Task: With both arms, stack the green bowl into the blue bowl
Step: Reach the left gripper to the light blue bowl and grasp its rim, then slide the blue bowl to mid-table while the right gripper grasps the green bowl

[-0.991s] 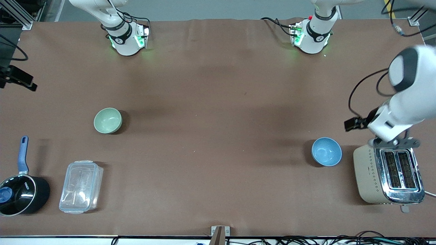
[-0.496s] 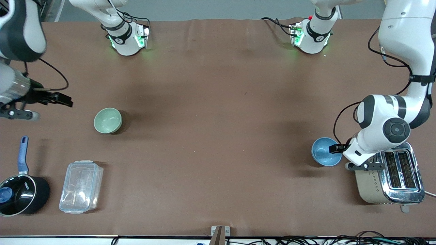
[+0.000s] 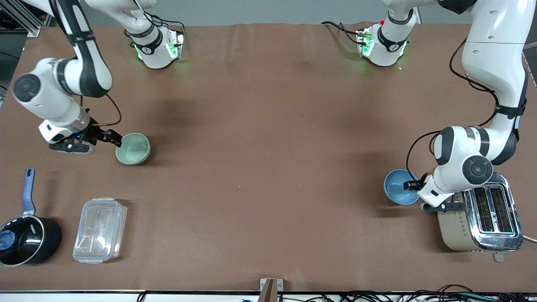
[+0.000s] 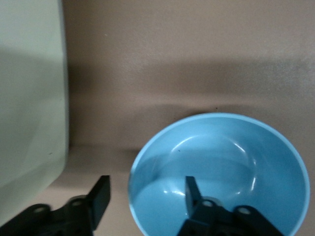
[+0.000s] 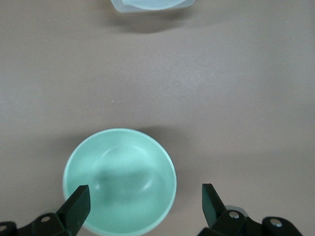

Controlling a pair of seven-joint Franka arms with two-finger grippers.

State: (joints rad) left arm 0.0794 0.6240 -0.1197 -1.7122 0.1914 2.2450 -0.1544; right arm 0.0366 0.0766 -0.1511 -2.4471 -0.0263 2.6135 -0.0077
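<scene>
The green bowl (image 3: 132,148) stands upright on the brown table toward the right arm's end. My right gripper (image 3: 114,139) is open and still well above it. In the right wrist view the gripper (image 5: 144,202) has one finger over the green bowl (image 5: 119,179) and the other over bare table beside it. The blue bowl (image 3: 402,186) stands toward the left arm's end, next to the toaster. My left gripper (image 3: 412,185) is open and straddles its rim. In the left wrist view the gripper (image 4: 146,196) has one finger inside the blue bowl (image 4: 216,172) and one outside.
A beige and chrome toaster (image 3: 478,218) stands close beside the blue bowl, and its side shows in the left wrist view (image 4: 29,123). A clear plastic container (image 3: 100,230) and a black saucepan with a blue handle (image 3: 25,239) lie nearer the camera than the green bowl.
The right arm has swung in and brought its open gripper down toward the green bowl, still well above its rim. The left gripper has settled a little lower at the blue bowl's rim. Neither bowl has moved.
</scene>
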